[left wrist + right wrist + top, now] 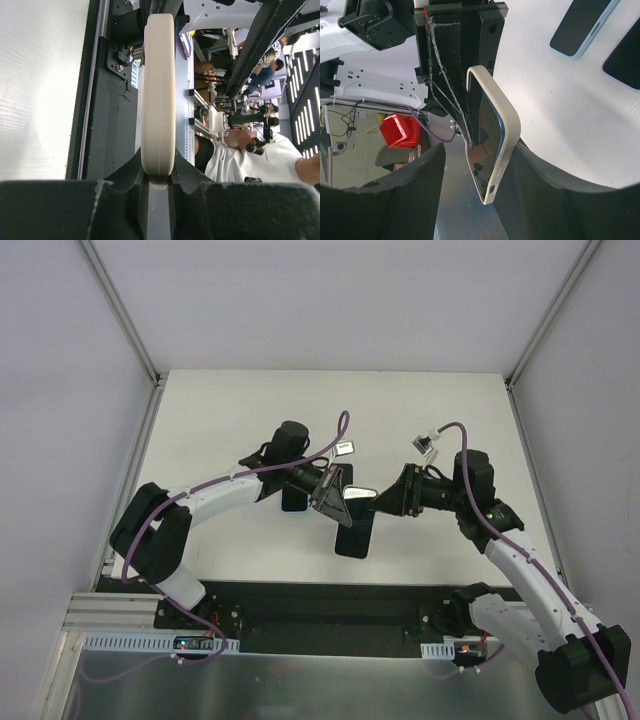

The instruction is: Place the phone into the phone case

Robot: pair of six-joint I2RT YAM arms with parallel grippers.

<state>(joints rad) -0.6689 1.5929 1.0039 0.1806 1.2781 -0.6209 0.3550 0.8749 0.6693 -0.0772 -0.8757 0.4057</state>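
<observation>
Cream phone case looks matt, perhaps rubbery; phone screen glossy.

White table, pale grey walls, aluminium corner posts.

The white flat worktop is taken whole from above and behind by the top camera. The cream rounded-rectangle plastic case is seen edge-on, very close, from the left wrist, looking towards the near edge. The same case is caught close from the right wrist.
</observation>
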